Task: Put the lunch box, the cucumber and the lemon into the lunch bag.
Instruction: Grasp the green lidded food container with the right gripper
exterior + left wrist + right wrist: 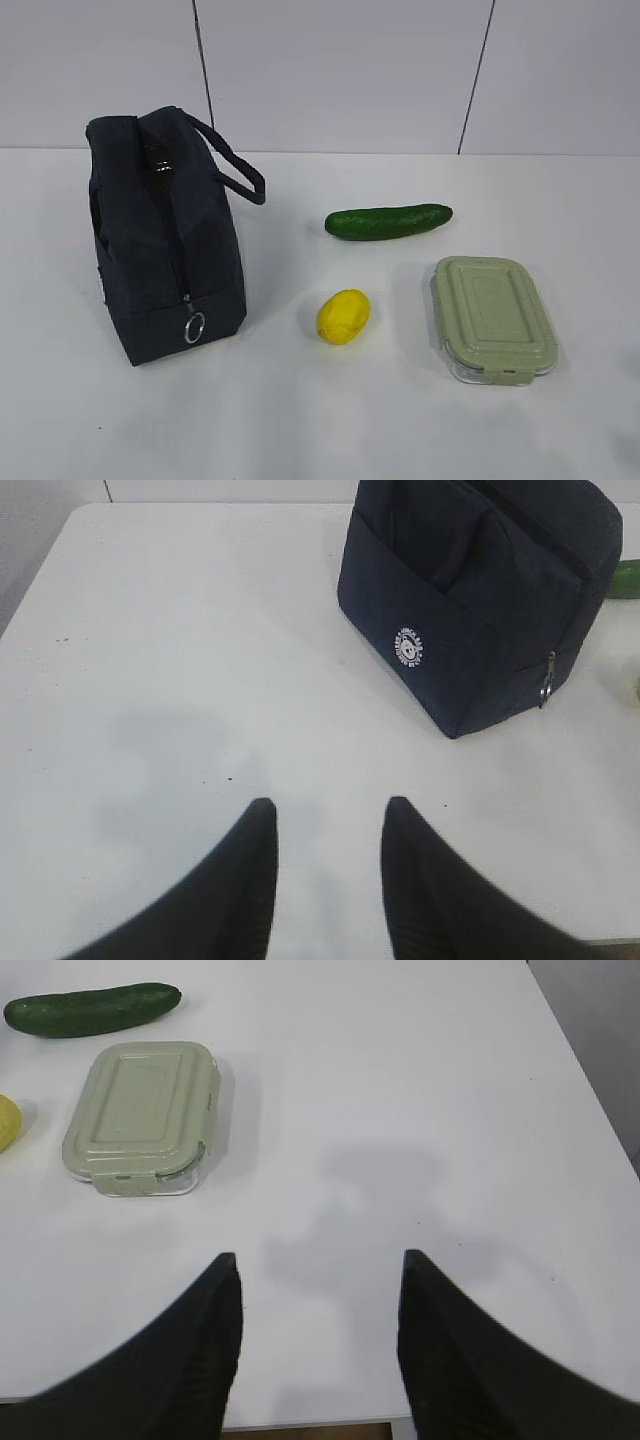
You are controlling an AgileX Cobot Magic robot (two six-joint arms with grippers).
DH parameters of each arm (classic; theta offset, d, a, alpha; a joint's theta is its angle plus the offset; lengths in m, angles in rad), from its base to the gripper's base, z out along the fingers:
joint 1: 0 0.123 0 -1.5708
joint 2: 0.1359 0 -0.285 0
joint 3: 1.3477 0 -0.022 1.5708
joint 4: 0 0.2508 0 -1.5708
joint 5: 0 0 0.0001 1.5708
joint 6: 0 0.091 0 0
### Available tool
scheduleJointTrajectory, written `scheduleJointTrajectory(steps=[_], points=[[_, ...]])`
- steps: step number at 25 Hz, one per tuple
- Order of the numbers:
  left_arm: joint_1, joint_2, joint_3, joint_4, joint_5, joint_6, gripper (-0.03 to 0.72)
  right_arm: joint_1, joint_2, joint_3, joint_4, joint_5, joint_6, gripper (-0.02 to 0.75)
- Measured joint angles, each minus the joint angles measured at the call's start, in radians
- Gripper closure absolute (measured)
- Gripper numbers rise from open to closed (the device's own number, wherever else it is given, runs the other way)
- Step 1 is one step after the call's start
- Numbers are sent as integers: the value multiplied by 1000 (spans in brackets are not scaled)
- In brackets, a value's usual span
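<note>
Nothing is in the lunch bag [165, 240] yet. The lunch box [492, 317], cucumber [388, 221] and lemon [343, 316] sit on the table [300, 420]. Both grippers, left [325, 815] and right [318, 1265], hang with fingers spread, holding nothing.

A plain white table [330, 420] with a few tiny dark specks on it fills the scene, and behind it stands a pale grey wall [340, 70] of panels split by thin dark vertical seams.
</note>
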Motion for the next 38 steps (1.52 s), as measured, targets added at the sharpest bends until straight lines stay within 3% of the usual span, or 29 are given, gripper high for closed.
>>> scheduleJointTrajectory(steps=[38], points=[[0,0,0,0,0,0,448,0,0,0,0,0,0,336]])
